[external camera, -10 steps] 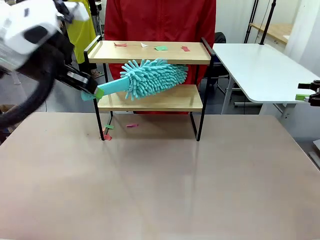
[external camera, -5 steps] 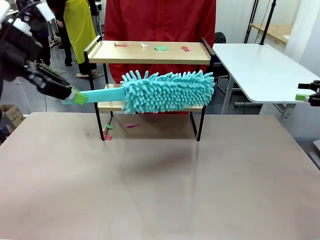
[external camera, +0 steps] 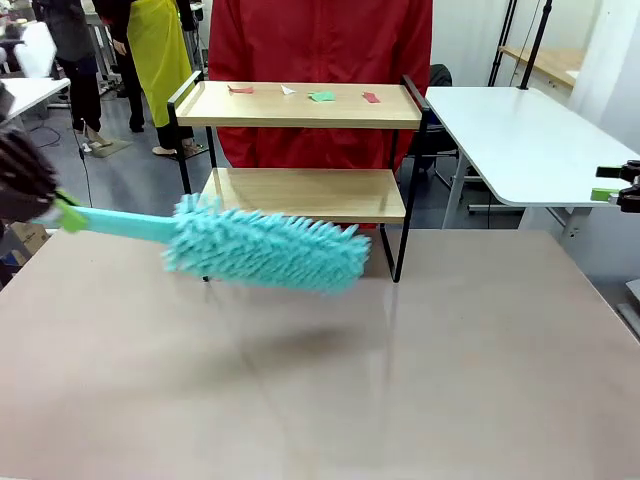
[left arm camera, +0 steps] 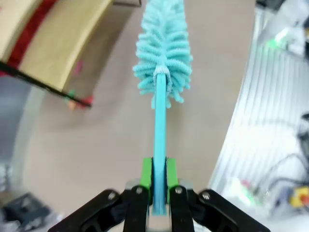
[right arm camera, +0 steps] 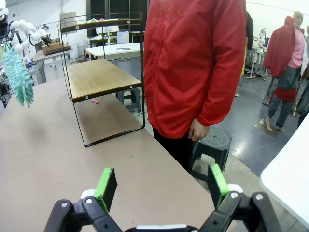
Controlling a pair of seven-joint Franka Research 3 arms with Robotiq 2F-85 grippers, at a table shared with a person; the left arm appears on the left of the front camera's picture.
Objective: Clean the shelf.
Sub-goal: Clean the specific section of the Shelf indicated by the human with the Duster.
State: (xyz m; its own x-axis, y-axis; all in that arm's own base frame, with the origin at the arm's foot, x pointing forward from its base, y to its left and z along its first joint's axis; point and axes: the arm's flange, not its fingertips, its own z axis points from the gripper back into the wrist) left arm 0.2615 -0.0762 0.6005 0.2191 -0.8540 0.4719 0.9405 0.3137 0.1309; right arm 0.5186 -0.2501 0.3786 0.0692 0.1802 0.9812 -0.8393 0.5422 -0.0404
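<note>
Your left pincer (external camera: 66, 214) at picture's left edge, clamped on teal duster (external camera: 265, 248) by its handle; green pads (left arm camera: 146, 172) squeeze handle both sides. Duster head hangs over counter (external camera: 320, 390), in front of shelf (external camera: 300, 193), apart from it in left wrist view. Shelf stands at counter's far edge, before person in red jacket (external camera: 320, 40). Paper scraps (external camera: 322, 96) lie on its top board. Your right pincer (right arm camera: 161, 185) off to right edge, fingers wide apart, holding nothing.
</note>
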